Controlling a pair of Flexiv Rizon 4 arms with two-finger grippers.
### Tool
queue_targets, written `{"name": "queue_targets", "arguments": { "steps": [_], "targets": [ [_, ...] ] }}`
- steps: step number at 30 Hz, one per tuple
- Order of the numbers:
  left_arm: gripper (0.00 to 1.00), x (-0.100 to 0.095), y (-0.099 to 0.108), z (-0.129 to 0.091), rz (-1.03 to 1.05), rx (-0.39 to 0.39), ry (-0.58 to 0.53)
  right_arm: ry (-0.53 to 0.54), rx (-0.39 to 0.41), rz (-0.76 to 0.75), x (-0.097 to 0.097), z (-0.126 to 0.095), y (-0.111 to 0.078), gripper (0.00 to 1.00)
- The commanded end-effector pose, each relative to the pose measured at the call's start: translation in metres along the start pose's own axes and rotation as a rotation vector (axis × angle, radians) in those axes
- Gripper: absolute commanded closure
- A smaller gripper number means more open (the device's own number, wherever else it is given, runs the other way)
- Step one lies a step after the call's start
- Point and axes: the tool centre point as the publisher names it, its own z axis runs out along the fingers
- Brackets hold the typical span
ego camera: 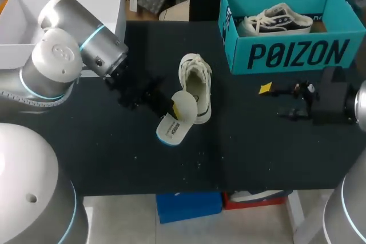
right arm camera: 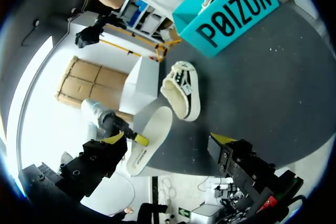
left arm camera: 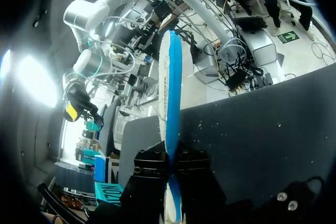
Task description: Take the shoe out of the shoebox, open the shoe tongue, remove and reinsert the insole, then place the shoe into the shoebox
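Note:
A white low-top shoe (ego camera: 196,84) (right arm camera: 181,90) lies on the black table (ego camera: 257,152), also seen ahead of my right gripper. My left gripper (ego camera: 171,108) is shut on the white insole with a blue underside (ego camera: 174,123), held just beside the shoe's near end. In the left wrist view the insole (left arm camera: 169,93) stands edge-on between the black finger blocks (left arm camera: 152,169). My right gripper (ego camera: 277,101) is open to the right of the shoe, with nothing between its fingers; its own view shows it (right arm camera: 168,140) facing the insole (right arm camera: 149,140). The teal shoebox (ego camera: 297,55) holds a second shoe (ego camera: 274,20).
A white open box (ego camera: 74,10) stands at the table's back left, behind my left arm. The teal shoebox (right arm camera: 231,11) takes up the back right corner. Small white specks dot the table in front of the shoe.

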Motion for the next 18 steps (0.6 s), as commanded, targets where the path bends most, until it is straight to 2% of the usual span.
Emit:
{"name": "queue_targets", "arguments": {
  "steps": [1, 4, 10, 18],
  "targets": [
    [1.0, -0.008, 0.022, 0.009, -0.002, 0.036, 0.095, -0.001, 0.001, 0.001, 0.001, -0.001, 0.0, 0.0],
    [1.0, -0.008, 0.034, 0.014, -0.007, 0.046, 0.106, -0.001, 0.001, 0.001, 0.001, -0.001, 0.0, 0.0],
    [1.0, -0.008, 0.044, 0.023, -0.022, 0.049, 0.156, -0.001, 0.001, 0.001, 0.001, -0.001, 0.0, 0.0],
    [1.0, -0.005, 0.06, 0.024, -0.06, 0.009, 0.187, -0.001, 0.001, 0.001, 0.001, -0.001, 0.0, 0.0]
  ]
}}
